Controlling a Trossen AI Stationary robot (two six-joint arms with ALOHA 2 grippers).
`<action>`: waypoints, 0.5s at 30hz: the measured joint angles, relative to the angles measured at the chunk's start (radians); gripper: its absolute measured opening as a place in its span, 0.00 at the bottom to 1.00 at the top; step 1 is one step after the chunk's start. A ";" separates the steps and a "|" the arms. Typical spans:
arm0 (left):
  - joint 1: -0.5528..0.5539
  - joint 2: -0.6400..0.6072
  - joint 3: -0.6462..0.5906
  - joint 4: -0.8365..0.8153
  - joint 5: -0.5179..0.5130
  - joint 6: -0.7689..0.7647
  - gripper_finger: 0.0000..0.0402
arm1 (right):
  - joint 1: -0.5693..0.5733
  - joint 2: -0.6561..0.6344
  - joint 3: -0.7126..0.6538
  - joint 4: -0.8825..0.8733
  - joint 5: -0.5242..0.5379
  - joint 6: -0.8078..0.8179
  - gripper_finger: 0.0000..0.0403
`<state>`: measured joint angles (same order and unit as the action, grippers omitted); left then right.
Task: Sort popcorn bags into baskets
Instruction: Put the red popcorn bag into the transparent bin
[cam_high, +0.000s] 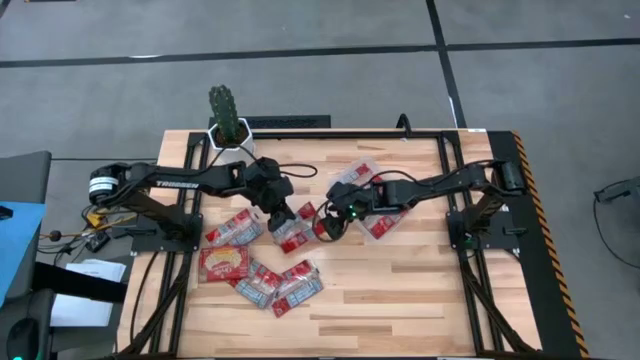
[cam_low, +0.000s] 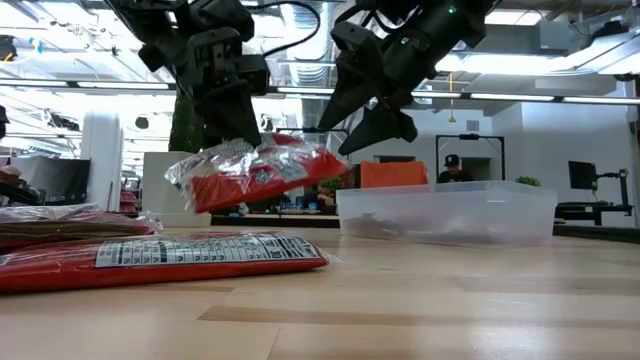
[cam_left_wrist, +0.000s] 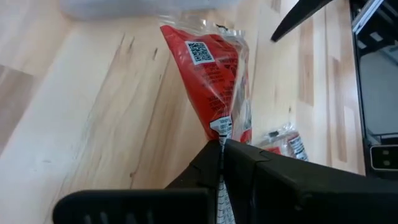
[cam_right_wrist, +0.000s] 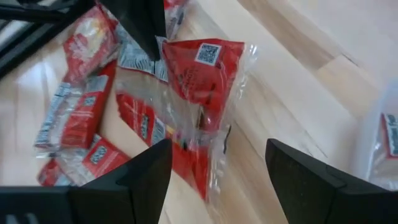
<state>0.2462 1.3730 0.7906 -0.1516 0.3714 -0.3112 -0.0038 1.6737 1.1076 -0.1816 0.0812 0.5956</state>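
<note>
My left gripper (cam_high: 283, 215) (cam_low: 235, 130) is shut on one red popcorn bag (cam_low: 255, 170) (cam_left_wrist: 211, 68), which it holds above the table. My right gripper (cam_high: 330, 222) (cam_low: 365, 115) is open just to the bag's right, between it and the clear plastic basket (cam_high: 385, 228) (cam_low: 450, 210). In the right wrist view the held bag (cam_right_wrist: 199, 81) shows ahead of my right gripper (cam_right_wrist: 217, 174), apart from its spread fingers. Several more red bags (cam_high: 255, 275) lie flat on the wood at the left. Some bags lie in the basket. My left gripper pinches the bag between its two fingers at one edge (cam_left_wrist: 221, 127), by a white printed strip. The fingers come from above, pointing down. The bag is lifted clear of the table and hangs tilted below the fingers, its crinkled silvery end (cam_low: 190, 170) toward the left.
A white pot with a cactus (cam_high: 228, 125) stands at the table's far left. One bag (cam_low: 160, 258) lies close to the low camera. The near and right parts of the wooden table (cam_high: 420, 300) are bare. People sit in the room behind.
</note>
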 joint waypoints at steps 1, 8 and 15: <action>0.000 -0.007 0.000 0.000 -0.003 -0.006 0.00 | -0.009 0.000 0.000 0.008 -0.017 -0.003 0.70; 0.000 -0.047 0.000 0.000 -0.041 -0.013 0.00 | -0.045 0.000 0.000 0.067 -0.081 -0.071 0.70; -0.003 -0.048 0.000 0.010 -0.044 -0.017 0.00 | -0.087 0.000 0.000 0.063 -0.133 -0.124 0.70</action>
<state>0.2436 1.3247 0.7910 -0.1421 0.3277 -0.3285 -0.0907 1.6737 1.1076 -0.1187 -0.0522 0.4715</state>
